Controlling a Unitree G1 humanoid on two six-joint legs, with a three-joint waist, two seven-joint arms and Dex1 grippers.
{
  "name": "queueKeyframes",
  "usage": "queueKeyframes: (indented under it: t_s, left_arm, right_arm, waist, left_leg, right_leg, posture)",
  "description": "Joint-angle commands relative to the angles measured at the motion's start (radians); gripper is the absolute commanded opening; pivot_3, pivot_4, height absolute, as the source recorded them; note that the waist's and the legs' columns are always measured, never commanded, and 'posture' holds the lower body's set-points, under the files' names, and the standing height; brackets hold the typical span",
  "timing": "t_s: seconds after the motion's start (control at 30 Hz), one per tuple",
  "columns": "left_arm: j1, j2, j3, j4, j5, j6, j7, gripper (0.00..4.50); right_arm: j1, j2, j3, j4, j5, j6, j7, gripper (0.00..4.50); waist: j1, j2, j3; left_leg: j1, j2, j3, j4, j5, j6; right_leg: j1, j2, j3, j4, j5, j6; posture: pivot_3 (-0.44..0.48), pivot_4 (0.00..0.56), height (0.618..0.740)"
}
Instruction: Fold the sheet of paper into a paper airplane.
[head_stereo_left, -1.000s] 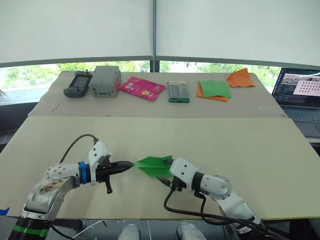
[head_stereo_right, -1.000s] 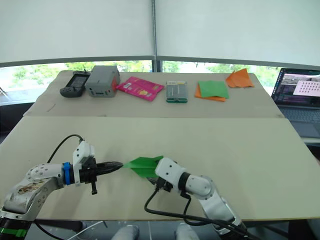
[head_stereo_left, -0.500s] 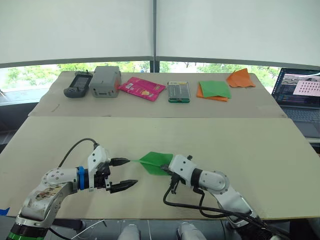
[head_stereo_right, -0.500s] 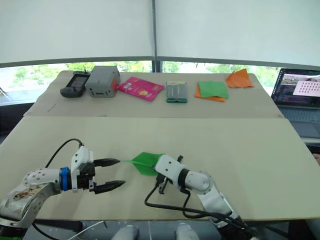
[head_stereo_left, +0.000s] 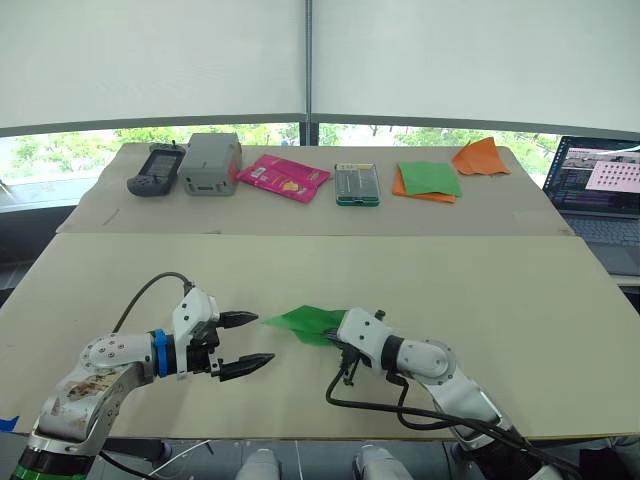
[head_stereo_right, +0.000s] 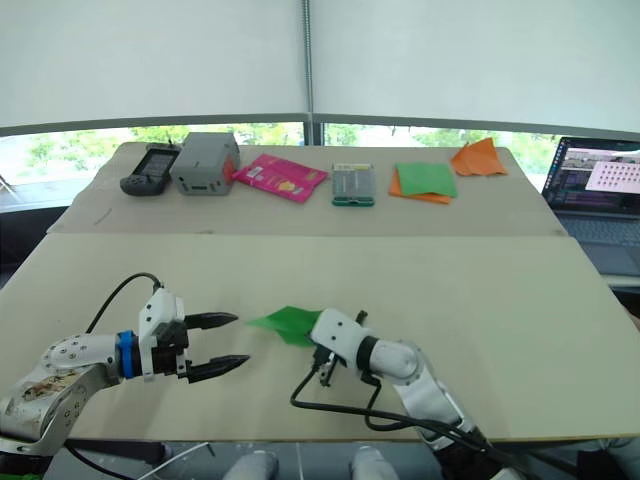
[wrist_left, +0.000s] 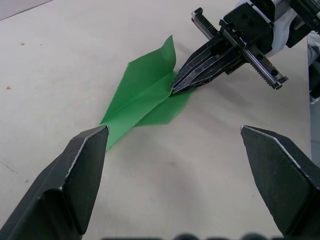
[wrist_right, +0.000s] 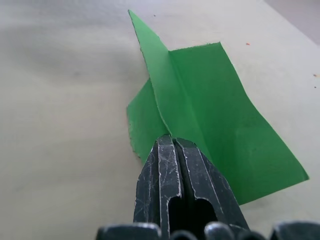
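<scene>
In the left eye view, the paper airplane (head_stereo_left: 308, 323) is lying on the near tabletop (head_stereo_left: 480, 300) between the two arms, showing as a narrow wedge of bright green paper with a sharp nose aiming toward the robot's left. The left claw (head_stereo_left: 246, 339) is sitting just beside that nose with its two black fingers spread wide, gripping nothing and touching nothing. The right claw (head_stereo_left: 335, 342) is meeting the plane's rear end. In the left wrist view, the plane is showing layered folds with one flap standing up along the centre crease, its long axis running from the point near the left claw's finger (wrist_left: 75, 175) toward the right claw (wrist_left: 175, 90), whose fingers are pressing together on the paper's rear edge. In the right wrist view, the fingers (wrist_right: 172, 175) are closing tight on the plane's (wrist_right: 210, 110) central ridge, the nose pointing away from them across the tabletop.
</scene>
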Motion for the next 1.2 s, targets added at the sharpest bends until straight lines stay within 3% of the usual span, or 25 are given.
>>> queueKeyframes:
  t_s: [0.03, 0.33, 0.67, 0.8, 0.97, 1.2]
  left_arm:
    - [-0.022, -0.009, 0.013, -0.016, -0.023, 0.003, 0.009, 4.47]
    - [-0.039, -0.024, -0.006, -0.003, -0.02, 0.007, 0.009, 4.47]
    - [-0.076, -0.079, -0.012, -0.007, -0.017, 0.003, 0.049, 4.47]
    - [-0.07, -0.089, -0.002, -0.037, -0.018, 0.003, 0.072, 4.47]
    - [-0.074, -0.102, -0.024, -0.046, -0.015, -0.001, 0.081, 4.47]
    - [-0.09, -0.103, -0.067, -0.028, 0.018, -0.037, 0.066, 4.47]
  right_arm:
    - [-0.002, 0.009, -0.072, -0.121, 0.059, 0.05, -0.005, 0.0]
    - [0.04, 0.006, -0.095, -0.232, 0.114, 0.173, -0.02, 0.0]
    - [0.147, 0.037, -0.282, -0.397, 0.213, 0.455, -0.143, 0.0]
    - [0.179, 0.112, -0.53, -0.535, 0.284, 0.739, -0.247, 0.0]
    - [0.103, 0.057, -0.828, -0.469, 0.296, 0.955, -0.292, 0.0]
    - [0.095, -0.022, -0.839, -0.351, 0.296, 1.018, -0.31, 0.0]
  waist:
    - [0.0, 0.0, 0.0]
    - [0.0, 0.0, 0.0]
    - [0.001, 0.0, 0.0]
    - [0.0, 0.002, 0.0]
    - [0.003, 0.002, 0.0]
    - [-0.006, 0.004, 0.0]
  left_leg:
    - [0.0, 0.0, 0.0, 0.0, 0.0, 0.0]
    - [0.004, 0.0, 0.0, 0.0, 0.0, 0.0]
    - [0.004, 0.0, 0.0, 0.0, 0.0, 0.0]
    - [0.004, 0.0, -0.001, 0.0, 0.0, 0.0]
    - [0.004, -0.001, 0.0, 0.001, 0.0, -0.001]
    - [0.004, -0.001, 0.0, 0.0, 0.0, 0.0]
  right_leg:
    - [0.0, 0.0, 0.0, 0.0, 0.0, 0.0]
    - [0.005, 0.0, 0.0, -0.001, 0.0, 0.0]
    - [0.007, 0.0, 0.0, -0.001, 0.0, 0.0]
    - [0.007, 0.0, 0.0, -0.001, 0.0, 0.0]
    - [0.008, -0.001, 0.0, -0.003, 0.0, 0.0]
    - [0.007, 0.0, 0.0, -0.002, 0.0, 0.0]
  posture:
    - [0.0, 0.15, 0.74]
    - [0.0, 0.15, 0.74]
    - [0.0, 0.15, 0.74]
    - [0.0, 0.15, 0.74]
    - [0.0, 0.15, 0.74]
    - [0.0, 0.15, 0.74]
